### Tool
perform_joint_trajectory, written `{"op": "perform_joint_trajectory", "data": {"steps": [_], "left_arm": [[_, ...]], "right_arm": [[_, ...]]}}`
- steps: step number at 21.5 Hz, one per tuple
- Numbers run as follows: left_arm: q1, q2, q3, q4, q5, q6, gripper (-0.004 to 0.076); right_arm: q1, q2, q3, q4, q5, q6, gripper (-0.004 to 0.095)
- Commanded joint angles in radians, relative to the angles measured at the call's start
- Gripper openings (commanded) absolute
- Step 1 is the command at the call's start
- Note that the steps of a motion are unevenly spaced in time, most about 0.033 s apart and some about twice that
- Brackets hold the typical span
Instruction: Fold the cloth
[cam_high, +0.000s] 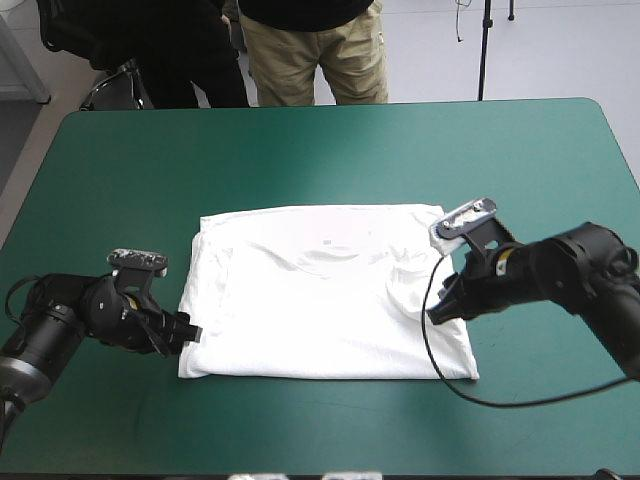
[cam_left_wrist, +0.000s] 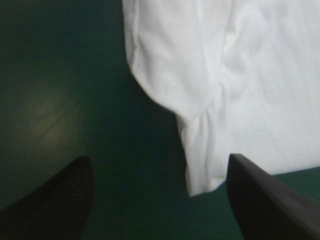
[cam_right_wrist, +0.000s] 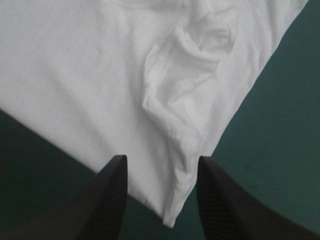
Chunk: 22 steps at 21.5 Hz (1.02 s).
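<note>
The T-shirt (cam_high: 320, 300) lies flat at the middle of the table (cam_high: 300, 140), cut off in both wrist views, with the left gripper (cam_left_wrist: 159, 158) gaping beside its near-left corner and the right gripper (cam_right_wrist: 162, 158), fingers apart, high above a rumpled fold at its right edge.

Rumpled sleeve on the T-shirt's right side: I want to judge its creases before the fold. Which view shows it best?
The right wrist view: the rumpled sleeve lies large ahead of the open right gripper. The high view shows it small; the left wrist view shows only the opposite side of the T-shirt.
</note>
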Motion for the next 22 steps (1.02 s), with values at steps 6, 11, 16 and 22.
{"op": "perform_joint_trajectory", "data": {"steps": [6,11,16,22], "left_arm": [[-0.003,0.038,0.097,-0.106,-0.143,-0.014,0.0538],[-0.003,0.143,0.097,-0.159,-0.071,0.081,0.0469],[-0.003,0.146,0.097,-0.188,-0.065,0.124,0.0186],[-0.003,0.146,0.097,-0.186,-0.076,0.12,-0.0017]], "right_arm": [[-0.006,-0.236,0.179,0.011,-0.033,0.107,0.0418],[-0.006,-0.236,0.267,0.007,-0.069,0.129,0.0405],[-0.006,-0.236,0.342,-0.034,-0.098,0.181,0.0363],[-0.006,-0.233,0.398,-0.052,-0.103,0.224,0.0366]]}}
